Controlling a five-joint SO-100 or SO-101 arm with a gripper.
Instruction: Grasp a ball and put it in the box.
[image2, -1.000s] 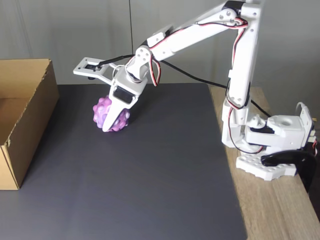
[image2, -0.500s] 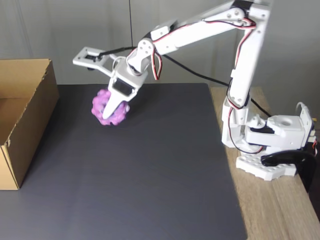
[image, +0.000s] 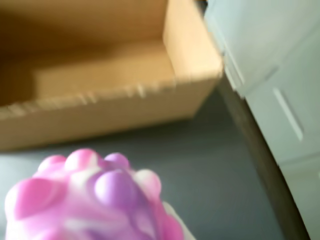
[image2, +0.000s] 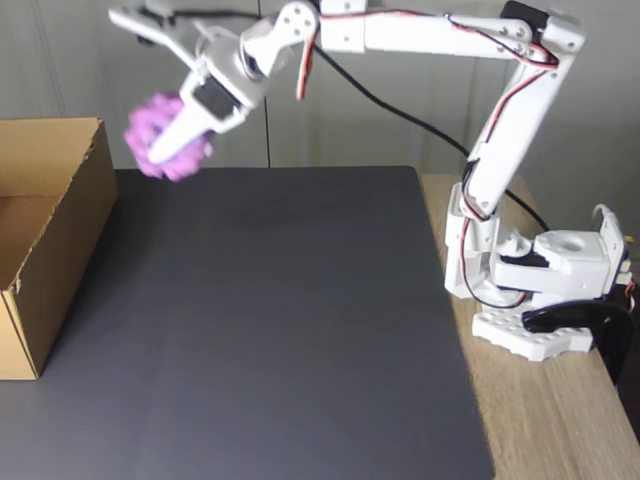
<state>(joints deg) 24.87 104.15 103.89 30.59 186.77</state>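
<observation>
One ball (image2: 160, 138) hangs in the air, pinched between the jaws of the gripper (image2: 163, 150), just right of the box (image2: 60, 250) and above its rim in the fixed view. Open dark mat (image2: 290, 330) spreads below, bare to its edges. In the wrist view the ball (image: 90, 200) sits near the box's open top (image: 100, 110).

Fixed view: my gripper (image2: 160, 155) holds the ball (image2: 150, 136) up in the air above the mat's (image2: 300, 330) far left corner, just right of the box (image2: 60, 230). Box sits at the mat's left edge, open top up. My base (image2: 540, 300) stands on the table (image2: 560, 420), off the mat's right edge. Wrist view: ball (image: 90, 200) low in front, box (image: 115, 95) behind it.
</observation>
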